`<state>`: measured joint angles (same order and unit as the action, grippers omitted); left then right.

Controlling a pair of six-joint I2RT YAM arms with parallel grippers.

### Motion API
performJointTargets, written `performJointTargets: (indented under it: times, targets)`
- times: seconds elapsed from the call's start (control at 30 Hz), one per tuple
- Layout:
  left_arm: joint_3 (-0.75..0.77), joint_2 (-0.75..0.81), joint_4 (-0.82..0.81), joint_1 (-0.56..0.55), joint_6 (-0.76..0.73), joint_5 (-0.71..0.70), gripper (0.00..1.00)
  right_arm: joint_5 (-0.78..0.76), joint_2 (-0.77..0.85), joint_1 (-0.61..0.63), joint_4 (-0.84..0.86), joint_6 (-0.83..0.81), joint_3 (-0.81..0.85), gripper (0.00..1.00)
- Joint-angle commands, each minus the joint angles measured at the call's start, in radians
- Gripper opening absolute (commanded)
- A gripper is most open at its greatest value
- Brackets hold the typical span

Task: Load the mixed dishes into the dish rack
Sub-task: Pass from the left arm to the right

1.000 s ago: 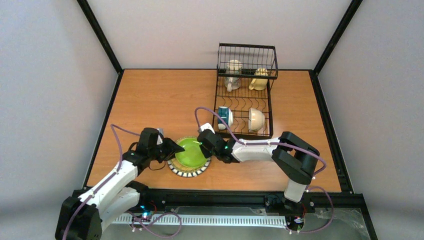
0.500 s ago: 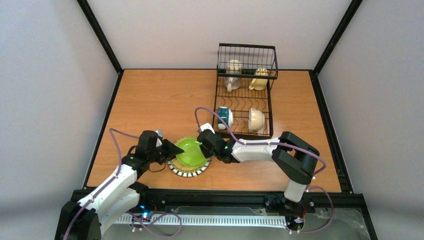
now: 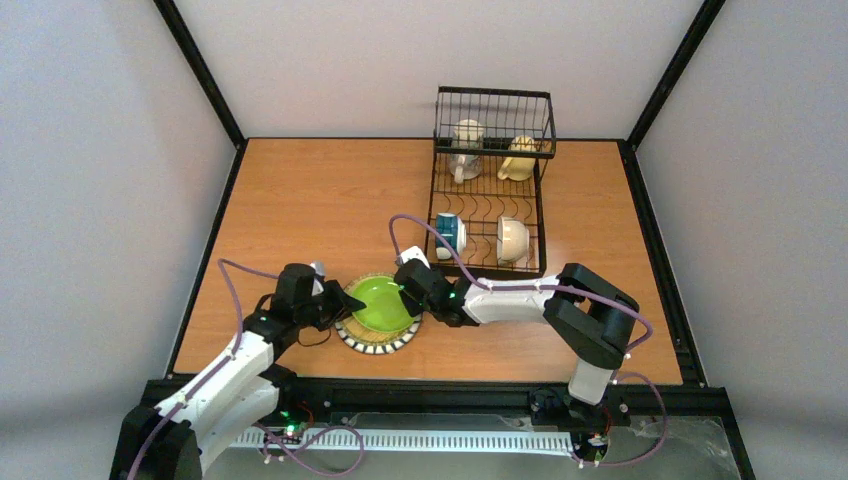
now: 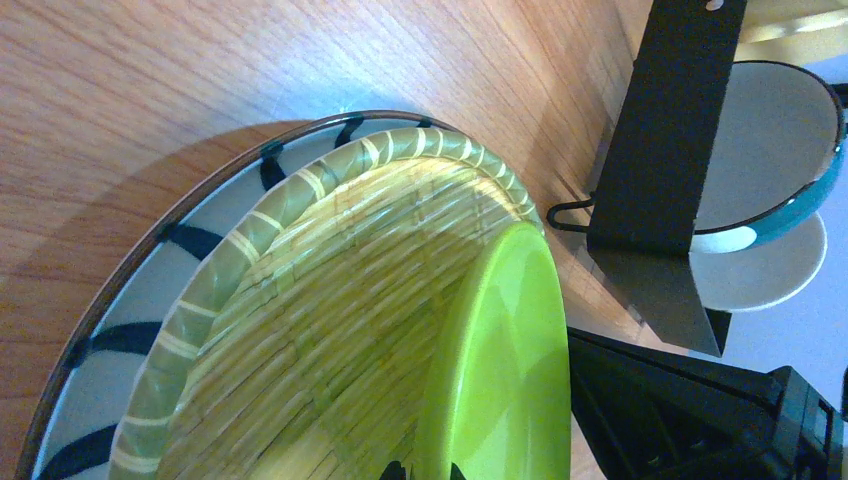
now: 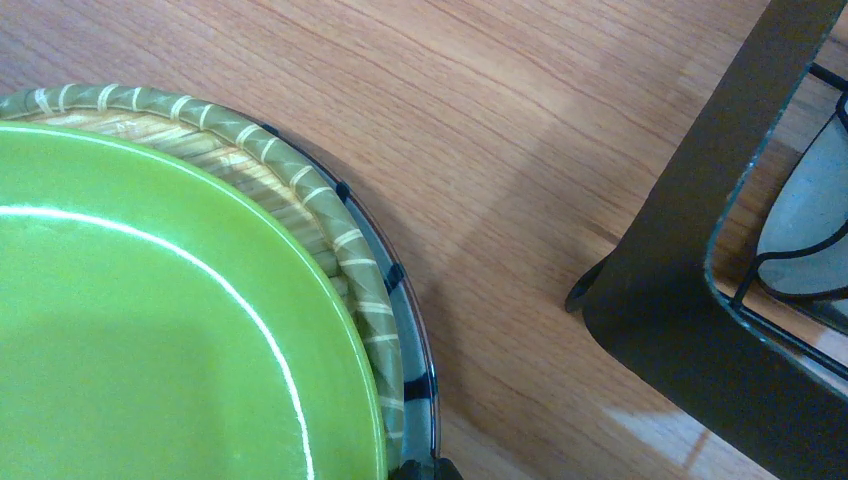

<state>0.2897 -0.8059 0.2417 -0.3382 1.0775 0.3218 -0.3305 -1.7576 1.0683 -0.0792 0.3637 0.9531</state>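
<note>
A lime-green plate (image 3: pixel 380 303) lies tilted on a woven plate (image 4: pixel 300 300), which sits on a black-and-white striped plate (image 3: pixel 378 343) at the table's near middle. My left gripper (image 3: pixel 343 301) is shut on the green plate's left rim (image 4: pixel 490 380), and that edge is lifted off the woven plate. On the stack's right side my right gripper (image 3: pixel 414 299) is shut, its tips (image 5: pixel 430 468) at the striped plate's rim (image 5: pixel 412 340). The black wire dish rack (image 3: pixel 488 268) stands at the back right and holds a teal-banded cup (image 3: pixel 450 235), a cream bowl (image 3: pixel 513 240) and two mugs (image 3: pixel 465 148).
The rack's near corner (image 5: pixel 690 300) is close to the right of the stacked plates. A black frame borders the table (image 3: pixel 300 200). Purple cables loop from both arms over the wood near the plates.
My left gripper has stayed at the green plate's left rim. The right gripper has stayed shut in place.
</note>
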Motion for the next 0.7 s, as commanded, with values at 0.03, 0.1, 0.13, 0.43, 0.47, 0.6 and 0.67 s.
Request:
performJointTargets:
  times: [0.03, 0.1, 0.13, 0.43, 0.47, 0.6, 0.67]
  targets:
    - [0.010, 0.047, 0.003, 0.004, 0.008, -0.011, 0.00, 0.003, -0.006, 0.027, -0.034, 0.021, 0.006, 0.09]
    - [0.012, 0.063, 0.014, 0.003, 0.009, -0.018, 0.00, -0.014, 0.011, 0.027, -0.045, 0.021, 0.007, 0.14]
    - [0.014, 0.073, 0.020, 0.004, 0.009, -0.019, 0.00, -0.025, 0.022, 0.027, -0.055, 0.020, 0.009, 0.17]
    - [0.061, 0.154, 0.123, 0.004, -0.005, -0.031, 0.00, -0.073, 0.176, 0.027, -0.149, 0.018, 0.043, 0.50]
    - [0.067, 0.164, 0.134, 0.004, -0.005, -0.031, 0.00, -0.074, 0.196, 0.027, -0.157, 0.019, 0.046, 0.52]
    - [0.080, 0.219, 0.168, 0.003, -0.002, -0.036, 0.00, -0.061, 0.283, 0.026, -0.184, 0.034, 0.053, 0.58]
    - [0.075, 0.259, 0.158, 0.003, 0.010, -0.037, 0.00, -0.040, 0.326, 0.026, -0.190, 0.041, 0.052, 0.62]
